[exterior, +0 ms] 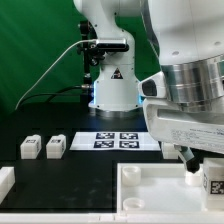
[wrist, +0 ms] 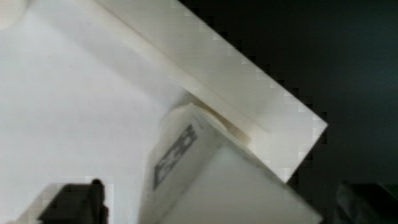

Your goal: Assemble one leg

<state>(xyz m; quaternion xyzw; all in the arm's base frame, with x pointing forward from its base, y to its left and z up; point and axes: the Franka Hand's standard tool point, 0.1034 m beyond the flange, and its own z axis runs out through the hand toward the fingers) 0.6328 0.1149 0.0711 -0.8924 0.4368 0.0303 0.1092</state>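
White tagged leg (exterior: 213,180) sits at the panel's (exterior: 150,196) corner; fingers (wrist: 71,203) stand apart either side, not touching it.

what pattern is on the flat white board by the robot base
Black-and-white square tags on the marker board, clearest in the exterior view.

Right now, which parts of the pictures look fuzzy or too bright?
Wrist view: soft all over, the white panel glares, the tag on the leg smears, the claw fingers are just dark shapes. Exterior view: the near arm is blurred, the marker board looks crisp.
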